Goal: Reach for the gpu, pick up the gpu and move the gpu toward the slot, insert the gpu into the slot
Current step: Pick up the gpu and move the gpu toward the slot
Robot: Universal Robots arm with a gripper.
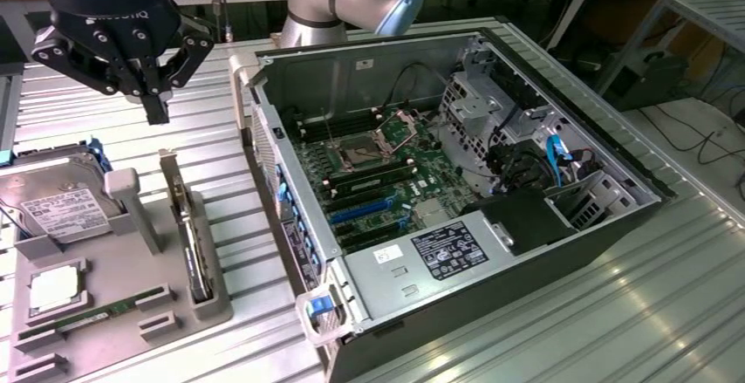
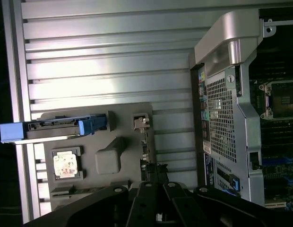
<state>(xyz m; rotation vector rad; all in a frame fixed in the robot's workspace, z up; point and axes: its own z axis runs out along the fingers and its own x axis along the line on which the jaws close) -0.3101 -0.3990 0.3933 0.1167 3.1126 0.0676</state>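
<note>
The gripper [image 1: 155,108] hangs high over the metal table [image 1: 652,313]. Its two fingers are pressed together with nothing between them. The gpu [image 1: 190,243] stands on its thin edge in a groove of the grey tray [image 1: 105,348], at the exterior view's left. Its metal end strip sticks up at the far end. The gripper is above and a bit behind the tray, well apart from the card. So the job in hand looks like the reach, and no lifting is done yet. To reach well, the fingers need to spread before they get near, because shut fingers would only bump the top of the card. They should line up with the card so that one finger goes down each flat side, not across its ends. The arm should come straight down and slowly, since the card is thin and could tip or bend. The hard drive [image 1: 47,204] and a grey post [image 1: 140,213] sit near the card, so the fingers should keep off them. A grip near the middle of the card's top edge would likely keep it level. The blue slot [image 1: 355,213] sits on the green board inside the open computer case [image 1: 338,78], well apart from the tray.
</note>
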